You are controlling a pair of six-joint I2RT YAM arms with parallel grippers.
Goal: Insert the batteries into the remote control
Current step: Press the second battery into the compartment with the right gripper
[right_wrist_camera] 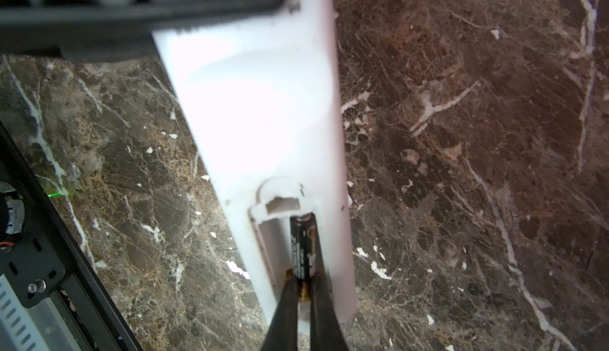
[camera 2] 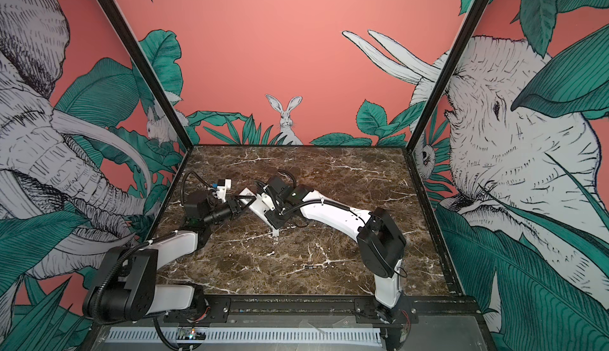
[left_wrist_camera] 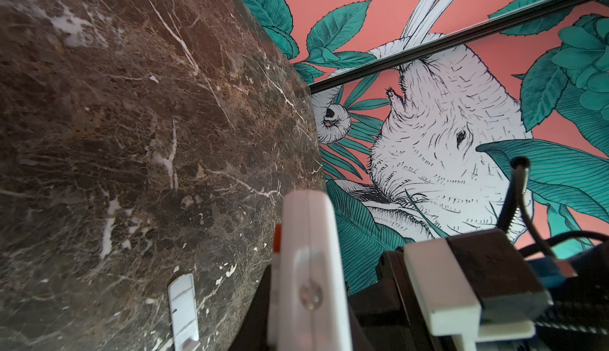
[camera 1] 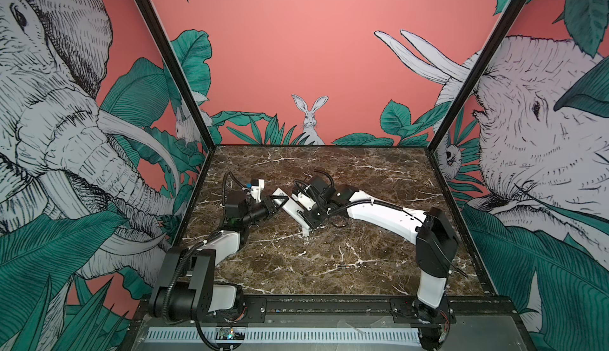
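Note:
In both top views the white remote control [camera 1: 287, 208] [camera 2: 256, 206] hangs tilted above the marble table, plain back up. My left gripper [camera 1: 276, 202] is shut on its far end, which shows in the left wrist view as a white bar [left_wrist_camera: 306, 253]. In the right wrist view the battery bay is uncovered. One dark battery [right_wrist_camera: 303, 250] lies along its side, and my right gripper [right_wrist_camera: 304, 295] is shut on that battery's brass-tipped end. Another battery [camera 1: 344, 267] [camera 2: 309, 267] lies loose on the table near the front.
A small flat white cover piece [left_wrist_camera: 184, 313] lies on the marble table [left_wrist_camera: 115, 135] beside the remote. Black frame rails [camera 1: 329, 303] border the table's front edge, and patterned walls close in its other sides. The right arm's wrist [left_wrist_camera: 461, 283] sits close to the left gripper.

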